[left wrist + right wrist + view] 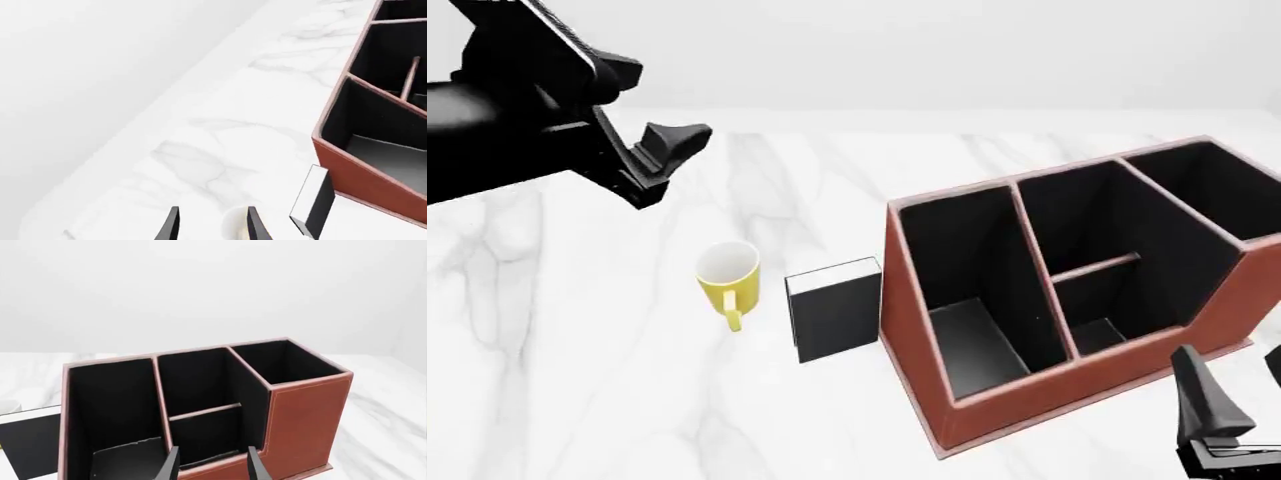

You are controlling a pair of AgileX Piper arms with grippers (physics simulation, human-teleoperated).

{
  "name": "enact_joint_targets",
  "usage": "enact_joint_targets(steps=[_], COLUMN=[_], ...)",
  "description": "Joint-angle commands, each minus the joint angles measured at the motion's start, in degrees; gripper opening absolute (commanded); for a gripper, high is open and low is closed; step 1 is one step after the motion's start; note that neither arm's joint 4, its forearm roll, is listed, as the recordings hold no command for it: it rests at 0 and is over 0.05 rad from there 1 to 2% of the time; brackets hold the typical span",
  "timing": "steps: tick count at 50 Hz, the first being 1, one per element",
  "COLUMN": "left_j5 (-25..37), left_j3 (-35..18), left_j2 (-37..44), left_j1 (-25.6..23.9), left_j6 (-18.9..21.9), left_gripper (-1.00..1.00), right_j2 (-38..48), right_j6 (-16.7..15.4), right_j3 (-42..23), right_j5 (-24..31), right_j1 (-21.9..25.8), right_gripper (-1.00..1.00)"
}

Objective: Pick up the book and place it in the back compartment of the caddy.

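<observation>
The black book point(834, 310) with white page edges stands upright on the table, close against the caddy's left wall. It also shows in the left wrist view point(312, 200) and the right wrist view point(30, 440). The reddish-brown caddy point(914, 340) has a black interior with dividers; it shows in both wrist views too point(360, 180) point(300, 420). My left gripper point(674, 160) is open and empty, raised above the table behind and left of the book point(213, 227). My right gripper point(1234, 375) is open and empty, low by the caddy's near right side point(212, 465).
A yellow mug point(727, 275) stands just left of the book, handle toward the front; its rim point(233, 222) shows between my left fingers. The white marble table point(587, 380) extends left and forward. The table's far edge point(133, 125) shows in the left wrist view.
</observation>
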Motion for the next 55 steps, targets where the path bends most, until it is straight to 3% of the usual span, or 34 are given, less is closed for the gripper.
enact_joint_targets(steps=[1, 8, 18, 31, 41, 44, 55], left_j5=[12.2, 17.6, 21.4, 16.9, 14.2, 11.6, 8.1], left_j3=[-11.4, -13.1, -15.7, -11.1, -10.8, -10.7, -10.7], left_j2=[8.3, 9.8, 13.9, 18.6, 21.7, 23.0, 26.1], left_j1=[-6.9, -9.8, -9.8, -11.9, -11.4, -9.4, -9.8], left_j6=[3.3, 2.3, 2.4, 2.4, 3.5, 5.9, 5.4], left_gripper=[1.0, 1.0, 1.0, 1.0, 1.0, 1.0, 1.0], right_j2=[0.4, 0.4, 1.0, 1.5, 1.1, 0.9, 0.4], right_j6=[0.0, 0.0, -0.2, 0.0, 0.1, 0.1, 0.1], right_j3=[0.0, 0.0, 0.0, 0.0, 0.0, 0.0, 0.0], right_j5=[-0.4, -0.4, -1.0, -1.5, -1.0, -0.7, -0.3], right_j1=[0.0, 0.2, 0.2, 0.2, 0.1, 0.1, 0.2], right_gripper=[1.0, 1.0, 1.0, 1.0, 1.0, 1.0, 1.0])
